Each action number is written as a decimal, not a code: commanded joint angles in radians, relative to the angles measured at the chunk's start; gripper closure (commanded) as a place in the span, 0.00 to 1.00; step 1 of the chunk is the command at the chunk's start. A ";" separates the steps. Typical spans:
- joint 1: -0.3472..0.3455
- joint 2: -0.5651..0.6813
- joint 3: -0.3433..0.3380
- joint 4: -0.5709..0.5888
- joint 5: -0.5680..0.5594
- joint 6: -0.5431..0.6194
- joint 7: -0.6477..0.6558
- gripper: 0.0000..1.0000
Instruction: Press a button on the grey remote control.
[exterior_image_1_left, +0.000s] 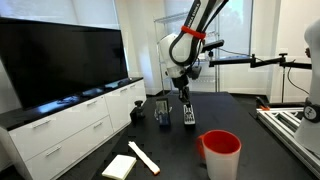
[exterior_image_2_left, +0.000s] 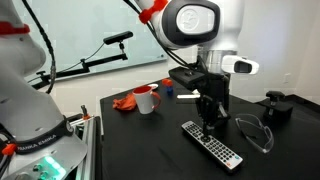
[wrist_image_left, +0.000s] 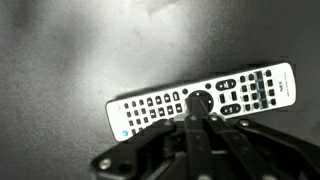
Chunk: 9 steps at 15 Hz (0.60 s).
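The tool (wrist_image_left: 196, 116) comes into the wrist view from 6 o'clock. Its fingers are pressed together with nothing between them, and the tips are down at the round dark key (wrist_image_left: 198, 99) of the grey remote control (wrist_image_left: 235, 93). There the remote runs from 8 o'clock to 2 o'clock, face up on the dark desk (exterior_image_1_left: 250, 115). In both exterior views the arm stands upright over the remote (exterior_image_2_left: 213, 146), near the middle of the desk. A red-and-white cup (exterior_image_1_left: 221, 150) stands upright, well apart at 5 o'clock from the remote; what it holds, if anything, I cannot tell from this angle. A long white bar (exterior_image_1_left: 143, 157) lies flat at 7 o'clock.
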 joint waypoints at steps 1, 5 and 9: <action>0.000 -0.014 -0.002 -0.001 -0.018 0.004 0.004 1.00; 0.001 -0.010 -0.002 -0.003 -0.021 0.007 0.007 1.00; 0.002 -0.003 -0.002 -0.004 -0.022 0.008 0.009 1.00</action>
